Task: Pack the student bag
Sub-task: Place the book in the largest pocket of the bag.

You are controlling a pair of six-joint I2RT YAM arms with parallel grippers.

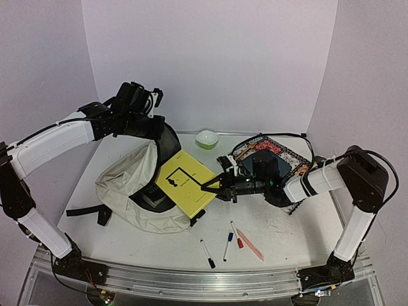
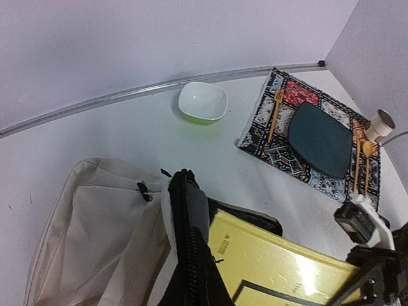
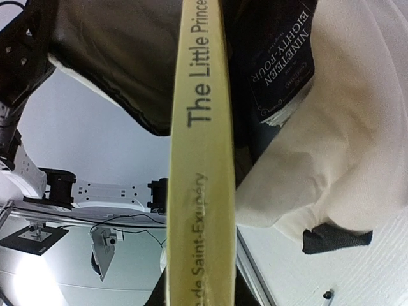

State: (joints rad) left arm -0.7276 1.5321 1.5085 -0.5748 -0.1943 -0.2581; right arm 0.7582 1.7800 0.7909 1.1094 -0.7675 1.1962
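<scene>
A: Step in hand?
B: Loading a book. Right gripper (image 1: 211,187) pinches the yellow Little Prince book (image 1: 183,180) by the edge farthest from the student bag (image 1: 124,191). The other end sits in the bag's mouth, only partly in.
A: Left side?
B: Left gripper (image 1: 153,125) is clamped on the bag's black top rim, holding the mouth open. The bag lies slumped on the table (image 1: 287,236).
A: Inside?
B: Nineteen Eighty-Four paperback (image 3: 279,60), just beside the yellow spine.
A: Next?
B: My guess is slide the book deeper alongside that paperback, then let go. Markers (image 1: 226,242) lie in front of the bag, to its right, not yet packed.
</scene>
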